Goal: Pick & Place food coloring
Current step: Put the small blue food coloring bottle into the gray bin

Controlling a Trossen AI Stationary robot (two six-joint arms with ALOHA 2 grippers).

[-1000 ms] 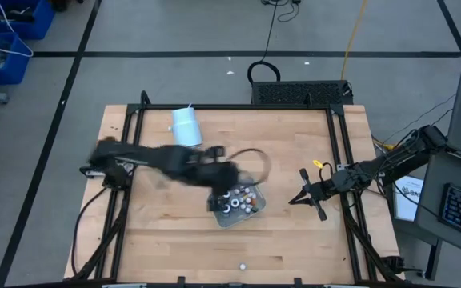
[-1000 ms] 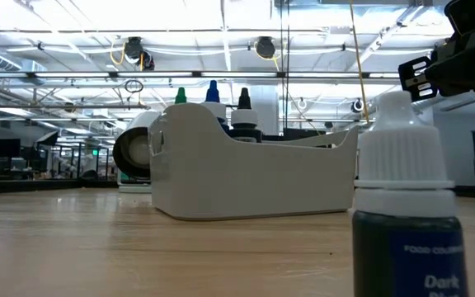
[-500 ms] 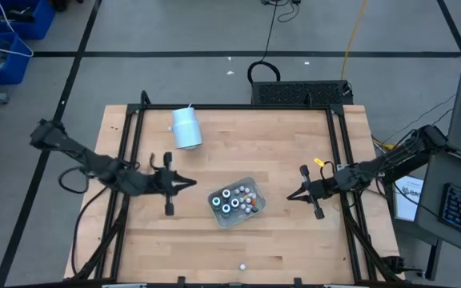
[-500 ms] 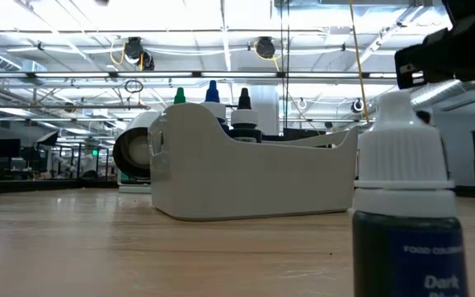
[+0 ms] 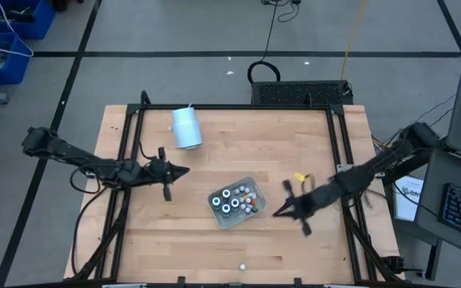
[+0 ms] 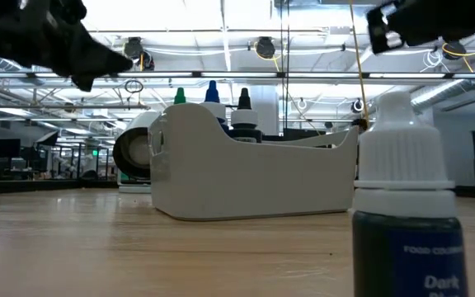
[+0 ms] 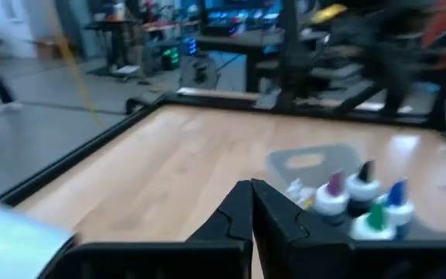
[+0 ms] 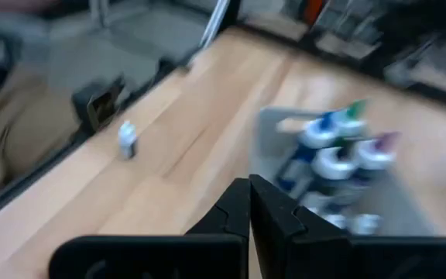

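- Two tools are over the counter (image 5: pixel 174 232), both with fingers pressed together and pinching nothing: the left tool (image 5: pixel 181 170) hangs toward the left edge, the right tool (image 5: pixel 279 213) hangs high just beside the tray's right side.
- Most of the food coloring (image 5: pixel 236 198) stands packed in the grey tray (image 5: pixel 217 216) near the middle of the counter; coloured tips show above its wall in the low view.
- One stray bottle (image 5: pixel 242 266) stands alone near the front edge, well apart from the tray; it looks like the piece left to collect.
- A large white cylinder (image 5: pixel 186 126) lies near the back edge, clear of the work.
- Judged step: the right tool seems the closer one for reaching the stray bottle.
- To do it well, I would spread the fingers before descending, come straight down over the cap, and pinch the body below the cap so the small bottle does not tip.
- Lift clear of the tray wall before carrying across, and lower into a free gap between bottles.
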